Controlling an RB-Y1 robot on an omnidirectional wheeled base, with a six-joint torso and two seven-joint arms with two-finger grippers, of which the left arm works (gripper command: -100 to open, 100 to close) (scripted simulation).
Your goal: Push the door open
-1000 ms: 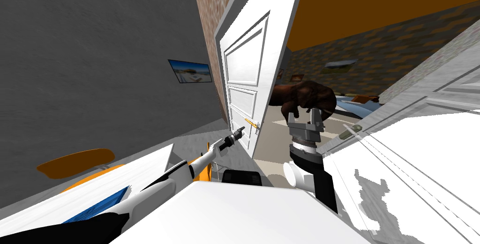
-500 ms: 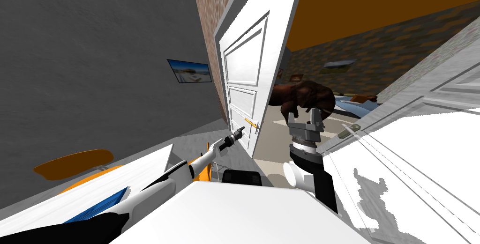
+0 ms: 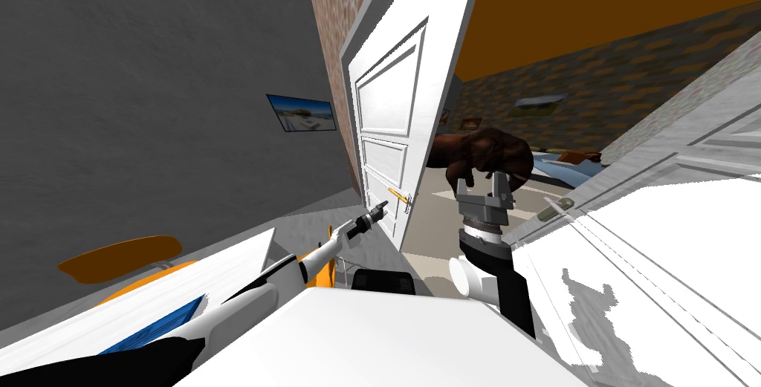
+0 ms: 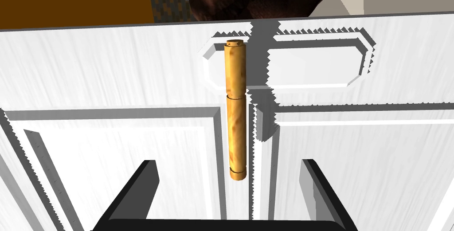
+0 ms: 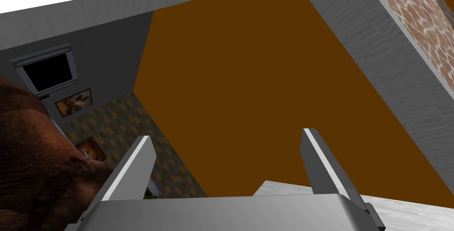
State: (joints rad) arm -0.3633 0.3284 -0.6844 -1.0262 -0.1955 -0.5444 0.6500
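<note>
A white panelled door (image 3: 386, 108) stands partly swung inward, its free edge toward me. Its golden lever handle (image 3: 399, 197) sits low on the near face. My left gripper (image 3: 381, 207) reaches out at the end of the stretched arm, just short of that handle. In the left wrist view the golden handle (image 4: 235, 108) lies between the open fingers of the left gripper (image 4: 229, 162), with the door's white face (image 4: 111, 73) close behind it. My right gripper (image 3: 483, 182) stands upright in the doorway gap, open and empty, as the right wrist view of that gripper (image 5: 227, 134) confirms.
Past the opening a large dark brown figure (image 3: 483, 154) stands close to the right gripper, with a blue bed (image 3: 565, 169) behind it. A white frame with a latch plate (image 3: 554, 208) runs along the right. An orange chair (image 3: 119, 256) sits low at left.
</note>
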